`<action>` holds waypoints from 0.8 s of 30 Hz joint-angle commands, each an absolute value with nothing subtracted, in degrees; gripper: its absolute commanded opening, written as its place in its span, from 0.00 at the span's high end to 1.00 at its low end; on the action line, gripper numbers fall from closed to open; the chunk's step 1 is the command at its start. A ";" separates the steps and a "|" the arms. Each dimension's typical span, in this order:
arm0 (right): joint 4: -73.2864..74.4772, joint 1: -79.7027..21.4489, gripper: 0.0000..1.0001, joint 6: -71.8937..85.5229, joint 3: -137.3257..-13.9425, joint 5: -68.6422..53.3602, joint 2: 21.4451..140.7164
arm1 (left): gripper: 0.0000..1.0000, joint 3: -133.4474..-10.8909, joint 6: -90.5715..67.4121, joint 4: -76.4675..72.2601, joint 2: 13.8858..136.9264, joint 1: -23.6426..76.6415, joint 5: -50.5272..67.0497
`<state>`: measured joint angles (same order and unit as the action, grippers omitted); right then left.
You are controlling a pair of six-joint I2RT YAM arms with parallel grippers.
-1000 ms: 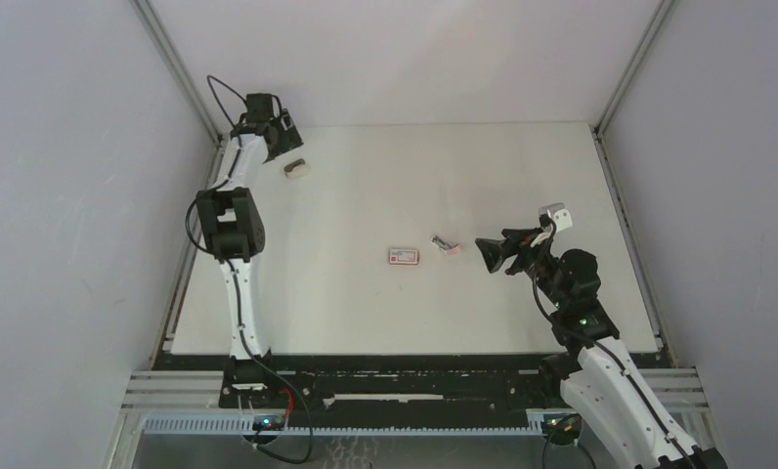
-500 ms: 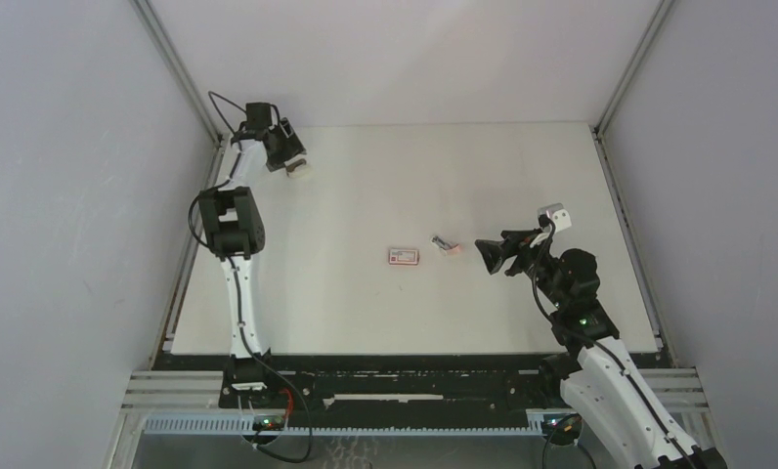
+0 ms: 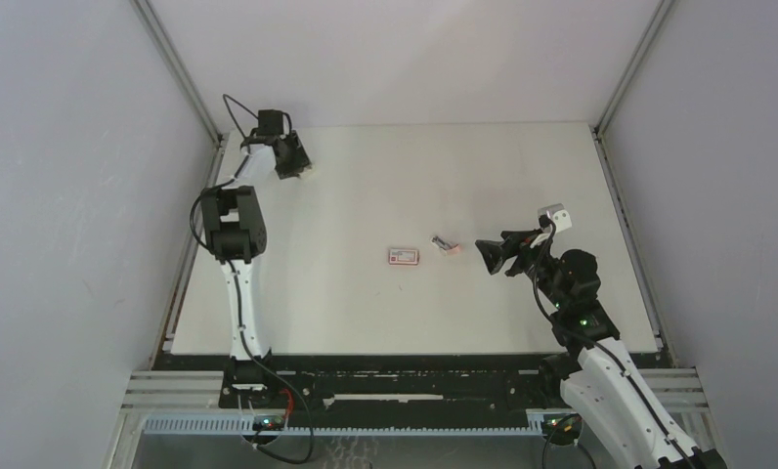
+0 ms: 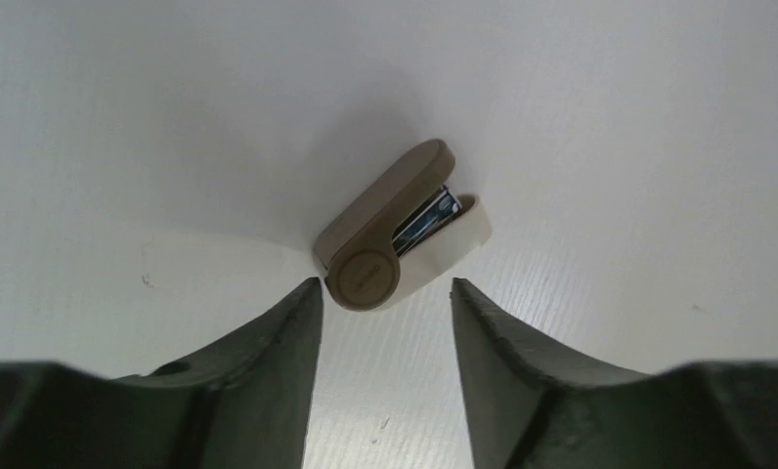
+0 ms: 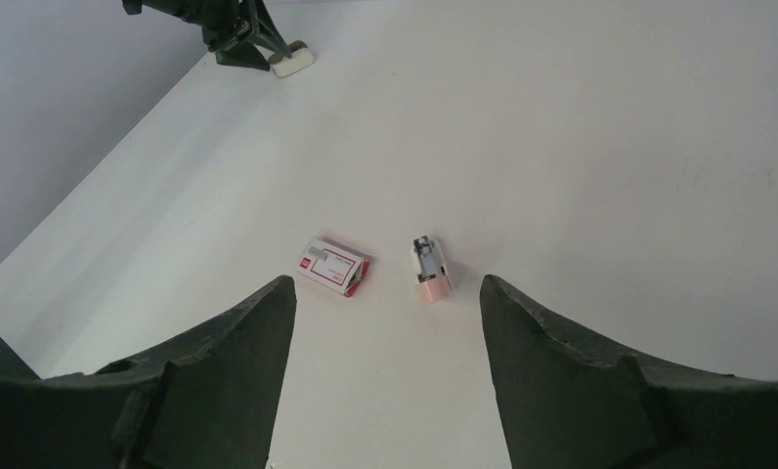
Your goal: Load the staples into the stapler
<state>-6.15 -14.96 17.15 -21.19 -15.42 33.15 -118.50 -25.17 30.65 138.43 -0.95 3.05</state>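
My left gripper [image 4: 385,285] stands open at the far left corner of the table [image 3: 463,166]. Its 2 fingers flank the rounded hinge end of a tan-and-white stapler [image 4: 390,205], and I cannot tell whether either one touches it. It holds nothing yet.

This stapler looks light and rigid, with a smooth plastic shell, so I expect it to skid or pivot if one pad lands first. I would take it across its tan top and white base, close to the hinge. That way the tan top is pressed less far down onto the white base.

My right gripper [image 5: 387,281] is wide open and empty, right of the table's middle. The white box with a red label [image 5: 334,266] lies there flat, with a pink-and-white stapler [image 5: 430,266] just to its right, apart from it. I cannot see the staples themselves; I judge them to be inside that box. The box looks light and easy to crush. The strips should be stiff yet prone to snapping, so they want a gentle hold along their long edges.
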 commanded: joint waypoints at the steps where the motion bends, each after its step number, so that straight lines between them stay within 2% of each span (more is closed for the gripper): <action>1: -7.56 -14.59 0.32 17.93 -23.55 -15.76 32.55 | 0.50 -117.50 -22.90 30.30 133.84 -0.07 1.07; 9: -7.76 -14.59 0.32 17.87 -23.51 -15.74 32.96 | 0.60 -117.25 -23.29 30.20 133.25 0.57 4.96; 16: -7.87 -14.59 0.32 17.93 -23.54 -15.93 33.06 | 0.51 -115.72 -25.56 26.99 131.05 0.77 -3.26; 24: -8.29 -14.59 0.32 17.77 -23.32 -16.00 33.65 | 0.48 -118.12 -30.22 23.06 133.67 0.83 -6.10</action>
